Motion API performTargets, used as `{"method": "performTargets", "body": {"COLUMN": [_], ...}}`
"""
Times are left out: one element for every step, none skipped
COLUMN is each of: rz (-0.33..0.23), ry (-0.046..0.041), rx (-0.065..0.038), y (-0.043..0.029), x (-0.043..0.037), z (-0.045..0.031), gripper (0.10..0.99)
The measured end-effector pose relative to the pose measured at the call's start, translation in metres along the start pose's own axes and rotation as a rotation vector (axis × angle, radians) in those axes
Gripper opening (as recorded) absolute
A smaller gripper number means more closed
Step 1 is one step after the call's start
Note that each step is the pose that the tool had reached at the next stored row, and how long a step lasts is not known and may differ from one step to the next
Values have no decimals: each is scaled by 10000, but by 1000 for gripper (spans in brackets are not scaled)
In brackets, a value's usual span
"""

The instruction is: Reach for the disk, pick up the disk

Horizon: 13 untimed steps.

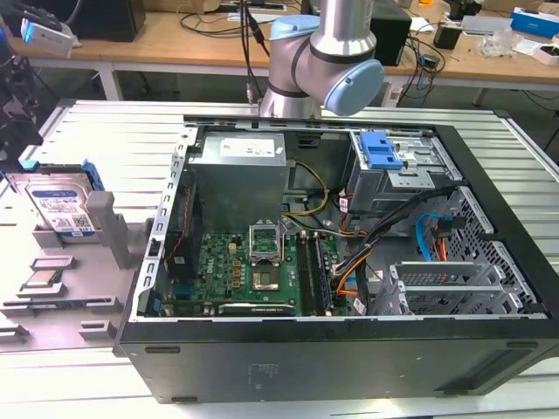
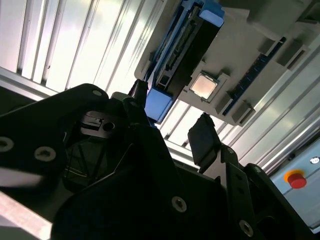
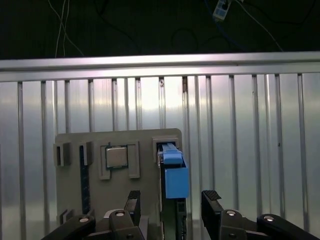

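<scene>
"Where is the disk (image 3: pixel 175 182)?"

"On edge in a slot of the grey holder (image 3: pixel 70 200), straight ahead of the gripper (image 3: pixel 171 202). Its thin upper edge runs along the gap between the fingers (image 3: pixel 210 197)."

"Closed on it?"

"No. They're spread, one on each side, gripping nothing."

"What else does the holder carry?"

"A CPU chip (image 3: pixel 116 157), in the pocket just beside the disk."

clear room lies on both sides of the upright disk (image 3: pixel 175 180); the grey holder (image 3: pixel 115 138) walls in its base.
</scene>
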<state>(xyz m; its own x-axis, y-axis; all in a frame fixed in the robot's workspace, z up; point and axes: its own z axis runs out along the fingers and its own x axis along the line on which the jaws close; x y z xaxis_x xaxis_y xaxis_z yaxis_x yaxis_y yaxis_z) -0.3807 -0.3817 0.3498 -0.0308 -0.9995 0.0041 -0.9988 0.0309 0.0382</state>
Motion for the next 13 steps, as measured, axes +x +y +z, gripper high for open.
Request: {"method": "performTargets", "body": {"rz": [0,0,0,0,0,0,0,0,0,0,0,0,0], "ry": [0,0,0,0,0,-1,0,0,0,0,-1,0,0], "rx": [0,1,0,0,1,0,0,0,0,1,1,1,1], "y": [0,0,-1,-1,-1,-1,-2,-2,-3,-3,-3,-4,-5], "x": [0,0,0,0,0,0,0,0,0,0,0,0,0], "z": [5,11,23,32,37,42,50,60,68,78,88,103,122], "gripper": [604,604,604,604,604,604,604,604,604,604,604,604,604]}}
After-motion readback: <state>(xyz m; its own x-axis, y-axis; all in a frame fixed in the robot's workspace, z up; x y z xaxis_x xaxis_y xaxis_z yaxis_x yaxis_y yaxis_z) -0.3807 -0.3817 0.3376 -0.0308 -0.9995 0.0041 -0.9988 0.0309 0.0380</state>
